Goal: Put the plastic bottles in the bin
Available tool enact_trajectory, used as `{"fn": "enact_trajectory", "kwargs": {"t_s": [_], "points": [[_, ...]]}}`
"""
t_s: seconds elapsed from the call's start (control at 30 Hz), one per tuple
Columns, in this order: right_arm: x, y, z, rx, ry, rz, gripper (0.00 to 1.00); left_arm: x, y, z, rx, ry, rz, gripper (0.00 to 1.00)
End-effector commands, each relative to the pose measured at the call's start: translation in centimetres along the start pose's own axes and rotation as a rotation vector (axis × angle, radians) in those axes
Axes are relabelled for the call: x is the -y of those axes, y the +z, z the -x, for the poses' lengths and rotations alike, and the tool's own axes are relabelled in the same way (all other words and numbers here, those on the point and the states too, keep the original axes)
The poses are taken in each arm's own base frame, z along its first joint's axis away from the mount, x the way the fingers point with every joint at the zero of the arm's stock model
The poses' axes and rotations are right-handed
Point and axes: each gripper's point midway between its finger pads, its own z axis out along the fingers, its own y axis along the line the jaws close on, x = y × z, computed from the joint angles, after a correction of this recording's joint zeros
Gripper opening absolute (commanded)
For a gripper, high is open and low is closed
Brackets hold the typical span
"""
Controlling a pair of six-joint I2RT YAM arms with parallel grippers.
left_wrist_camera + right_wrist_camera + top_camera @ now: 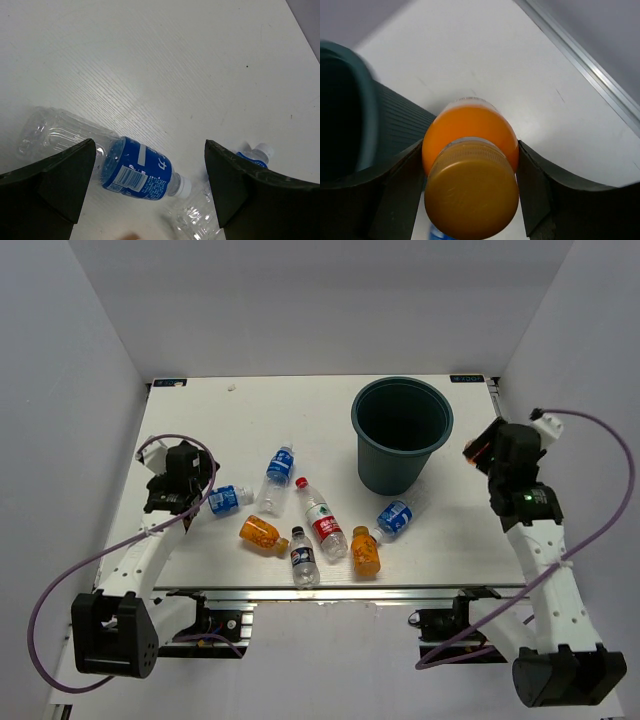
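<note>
In my left wrist view, a clear bottle [60, 130] lies on its side. Its blue label [152, 172] carries a large white character resembling the Japanese カ, finer white print too small to read, and a white barcode [127, 176] with blurred digits. From overhead, the red-capped bottle [322, 520] wears a red and white label [328, 532], illegible. Two blue tags [168, 382] at the far corners of the table [250, 430] are unreadable. The orange bottle [470, 125] pinched in my right gripper [469, 160] shows only a plain cap [470, 200].
</note>
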Motion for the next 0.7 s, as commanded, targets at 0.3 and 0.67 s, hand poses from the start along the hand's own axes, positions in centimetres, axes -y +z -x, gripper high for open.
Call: {"fn": "enact_trajectory", "kwargs": {"t_s": [0.3, 0.67], "points": [[-19.5, -6.1, 8.2, 0.093, -0.135, 0.838, 0.43, -1.1, 0.1, 0.3, 0.004, -0.056, 0.090, 0.98], [-23.9, -2.0, 2.2, 0.029, -0.262, 0.752, 0.89, -3.9, -1.0, -2.3, -0.075, -0.159, 0.199, 0.98]]}}
